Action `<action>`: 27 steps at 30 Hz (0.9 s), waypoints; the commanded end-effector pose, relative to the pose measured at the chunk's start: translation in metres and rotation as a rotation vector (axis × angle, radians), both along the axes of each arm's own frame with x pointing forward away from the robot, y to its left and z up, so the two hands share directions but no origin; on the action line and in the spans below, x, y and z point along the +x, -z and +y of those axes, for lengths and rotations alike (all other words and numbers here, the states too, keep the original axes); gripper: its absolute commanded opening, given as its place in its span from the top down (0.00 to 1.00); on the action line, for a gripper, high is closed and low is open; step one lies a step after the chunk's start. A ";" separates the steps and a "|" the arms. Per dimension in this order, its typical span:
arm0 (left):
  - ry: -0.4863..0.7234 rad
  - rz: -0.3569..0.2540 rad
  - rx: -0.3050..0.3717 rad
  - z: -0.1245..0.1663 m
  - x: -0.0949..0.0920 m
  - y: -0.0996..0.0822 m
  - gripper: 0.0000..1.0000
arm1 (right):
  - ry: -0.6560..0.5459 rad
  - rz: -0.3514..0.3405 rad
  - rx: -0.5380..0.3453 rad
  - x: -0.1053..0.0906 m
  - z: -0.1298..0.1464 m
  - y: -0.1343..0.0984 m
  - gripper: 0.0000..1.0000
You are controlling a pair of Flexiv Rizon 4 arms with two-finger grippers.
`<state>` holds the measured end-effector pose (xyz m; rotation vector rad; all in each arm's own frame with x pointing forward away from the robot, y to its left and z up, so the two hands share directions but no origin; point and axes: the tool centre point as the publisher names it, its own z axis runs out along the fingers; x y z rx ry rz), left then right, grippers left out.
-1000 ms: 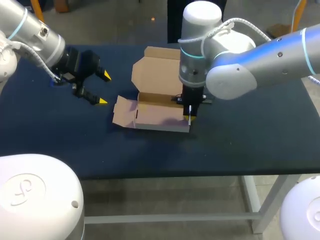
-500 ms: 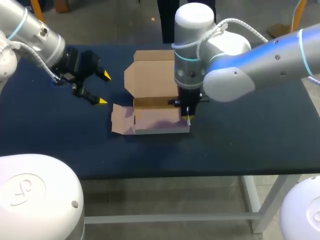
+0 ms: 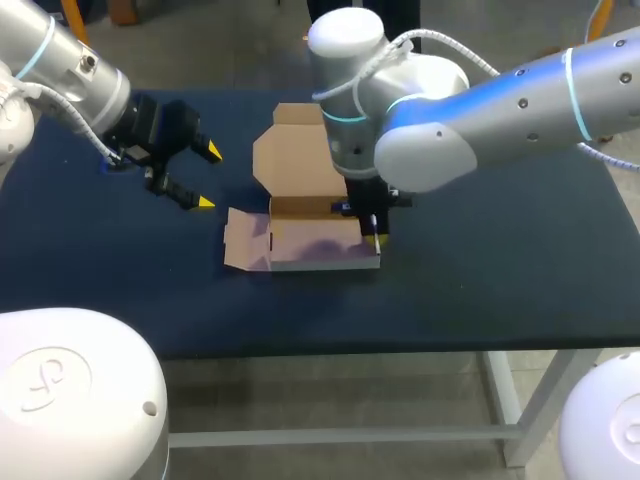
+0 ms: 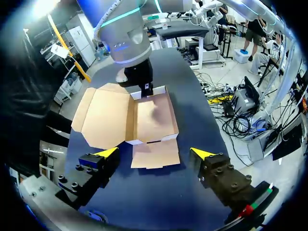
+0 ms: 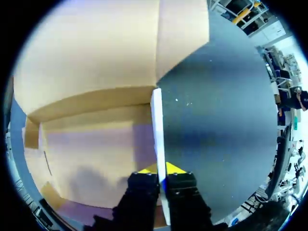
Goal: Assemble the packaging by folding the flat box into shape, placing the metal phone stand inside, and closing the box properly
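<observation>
**Box shifted left; right wall pinched**

The box (image 3: 315, 240) sits mid-table. Its tray is half formed, the lid (image 3: 295, 155) is open toward the far side, and the left flap (image 3: 245, 240) lies flat outward. Over the last second the lid and tray moved a little left with the right gripper (image 3: 372, 232), whose fingers are closed narrow on the box's right wall (image 5: 158, 130). The left gripper (image 3: 209, 178) is unchanged, spread wide and well left of the box. Judgement: folding is still under way. The phone stand is not in view.
</observation>
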<state>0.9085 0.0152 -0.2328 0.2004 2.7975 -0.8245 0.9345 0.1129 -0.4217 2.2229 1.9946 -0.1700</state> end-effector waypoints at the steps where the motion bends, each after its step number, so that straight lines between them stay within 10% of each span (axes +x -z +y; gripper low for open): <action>1: 0.000 0.003 0.005 0.000 0.000 -0.001 0.00 | 0.056 0.017 -0.145 0.010 0.008 0.009 1.00; 14: 0.000 0.003 0.005 0.000 0.000 -0.001 0.00 | 0.072 -0.051 -0.141 0.009 0.008 0.006 1.00; 27: 0.000 0.003 0.005 0.000 0.000 -0.001 0.00 | -0.051 -0.067 0.116 -0.003 0.003 -0.008 1.00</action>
